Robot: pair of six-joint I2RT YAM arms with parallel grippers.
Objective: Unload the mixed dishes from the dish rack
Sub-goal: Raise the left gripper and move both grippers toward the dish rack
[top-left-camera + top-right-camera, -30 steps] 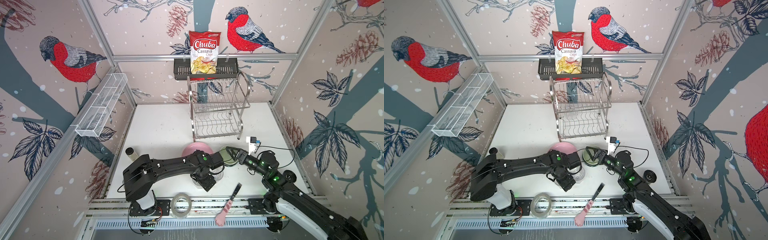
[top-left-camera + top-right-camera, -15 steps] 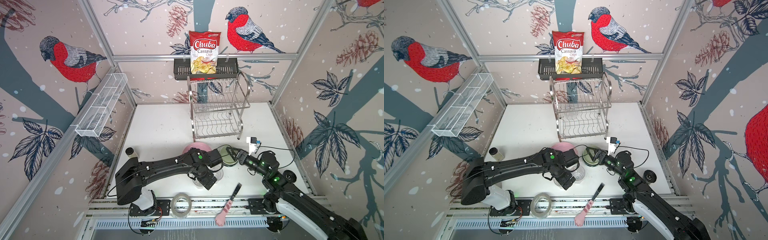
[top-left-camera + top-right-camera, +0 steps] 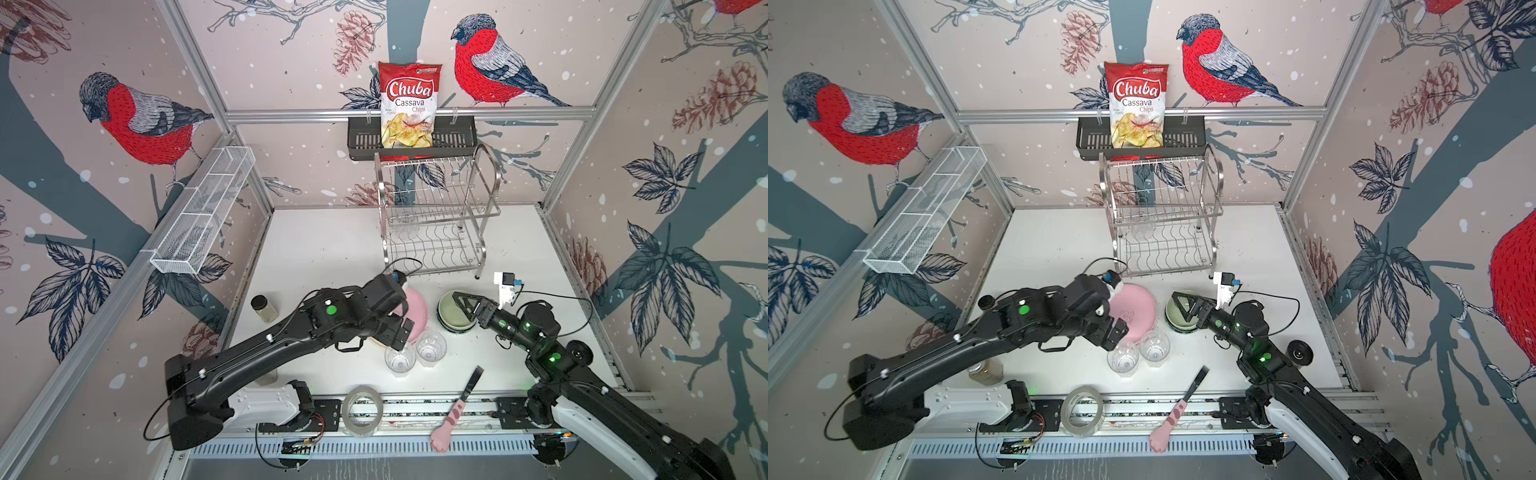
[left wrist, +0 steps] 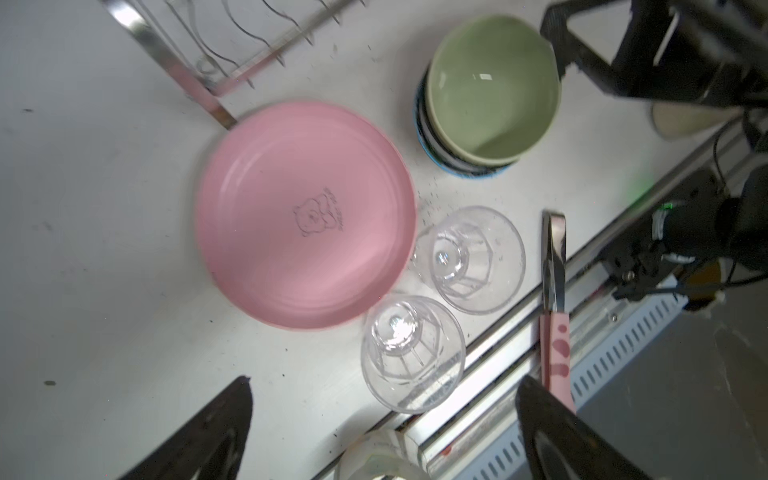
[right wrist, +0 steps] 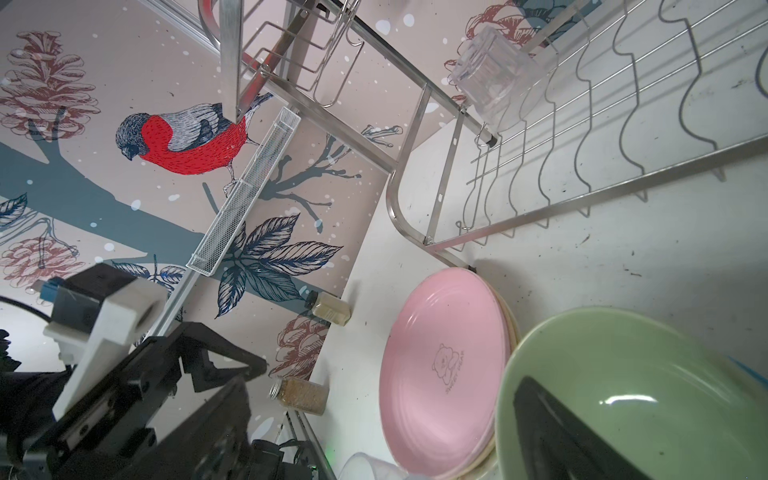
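Note:
The steel dish rack (image 3: 436,216) (image 3: 1163,216) stands at the back, with one clear glass (image 5: 494,87) on its lower shelf. In front of it a pink plate (image 3: 415,309) (image 4: 305,212) tops a stack of plates. Beside that, a pale green bowl (image 3: 453,313) (image 4: 492,87) is nested in other bowls. Two clear glasses (image 4: 413,349) (image 4: 469,257) stand upright by the plate. My left gripper (image 3: 399,332) (image 4: 384,384) hangs open above the nearer glass, holding nothing. Over the green bowl, my right gripper (image 3: 461,299) (image 5: 382,382) is open and empty.
A pair of tongs with a pink handle (image 3: 457,407) and a tape roll (image 3: 362,409) lie at the front edge. Two lidded jars (image 3: 264,308) (image 3: 986,370) stand on the left. A black basket holding a chips bag (image 3: 409,104) hangs above the rack, and a white mesh tray (image 3: 203,216) is on the left wall.
My left gripper has opened wider and lifted back from the nearer glass, which stays on the table. The right arm has not moved.

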